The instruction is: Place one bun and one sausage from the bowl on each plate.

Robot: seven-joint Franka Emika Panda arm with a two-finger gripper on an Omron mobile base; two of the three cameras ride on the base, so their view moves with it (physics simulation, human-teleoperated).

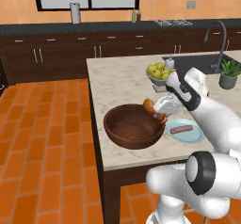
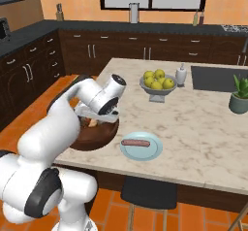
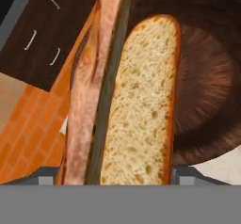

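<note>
The pincer (image 1: 157, 109) grips the bun (image 1: 149, 106), holding it above the right rim of the brown bowl (image 1: 133, 126). In the hand view the bun (image 3: 139, 100) lies lengthwise between the fingers, cut face toward the camera, with the bowl (image 3: 207, 77) beneath. One sausage (image 1: 182, 129) lies on the pale blue plate (image 1: 184, 131), just right of the bowl on the tabletop (image 1: 120, 77). A fruit bowl (image 1: 159, 74) stands farther back.

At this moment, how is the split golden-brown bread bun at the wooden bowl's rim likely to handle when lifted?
The split golden-brown bread bun shows a porous crumb, so it is probably light and squashes under a hard squeeze. It looks cut lengthwise, so its halves may spread apart. Its oblong rounded shape might roll on the flat pale blue plate, beside the pinkish sausage.
</note>
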